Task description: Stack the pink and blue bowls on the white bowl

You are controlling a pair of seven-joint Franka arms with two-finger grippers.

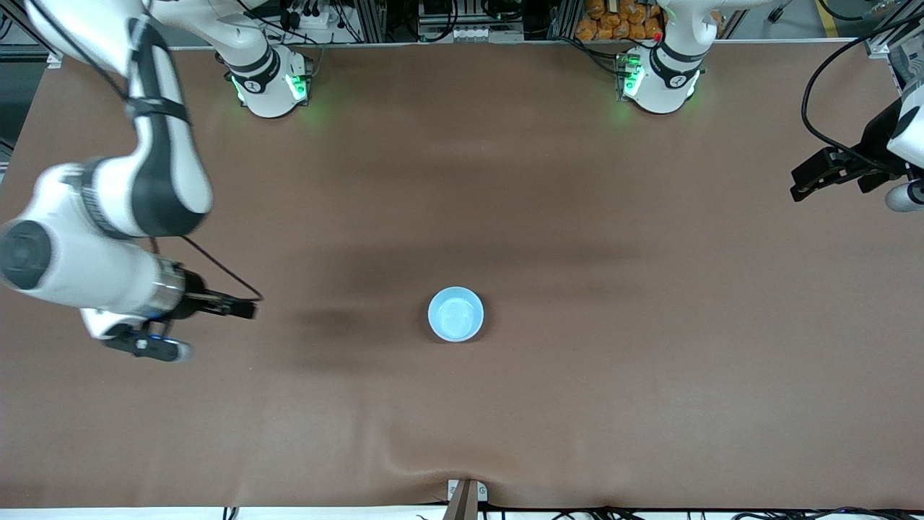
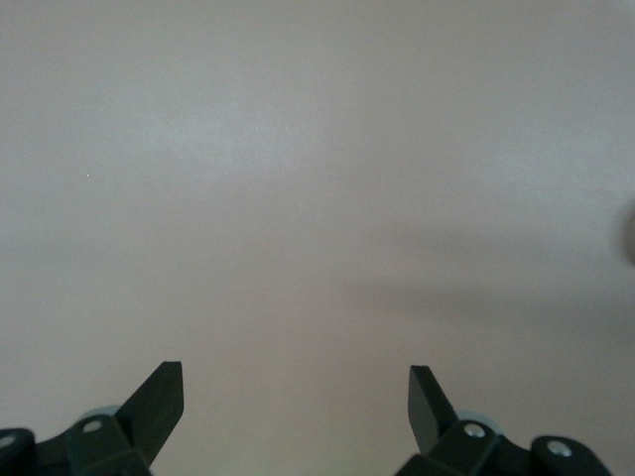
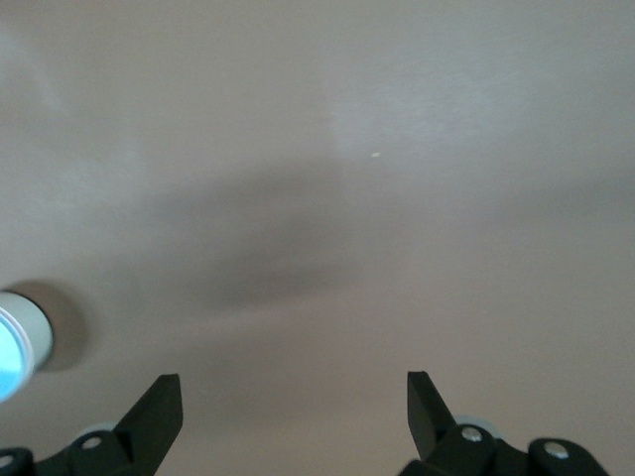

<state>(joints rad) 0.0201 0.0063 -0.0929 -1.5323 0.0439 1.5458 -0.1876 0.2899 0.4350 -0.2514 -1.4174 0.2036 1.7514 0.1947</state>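
A light blue bowl (image 1: 455,314) stands upright near the middle of the table. It also shows at the edge of the right wrist view (image 3: 12,345), where a pale wall surrounds the blue inside; I cannot tell whether that wall is another bowl beneath it. No separate pink bowl or white bowl is in view. My right gripper (image 1: 242,308) is open and empty over bare table toward the right arm's end, well apart from the bowl; its own view (image 3: 295,387) shows only table between the fingers. My left gripper (image 1: 800,184) is open and empty over the left arm's end (image 2: 298,382).
The brown table cover (image 1: 577,404) has a wrinkle at the front edge by a small clamp (image 1: 465,495). Cables hang by the left arm (image 1: 819,108).
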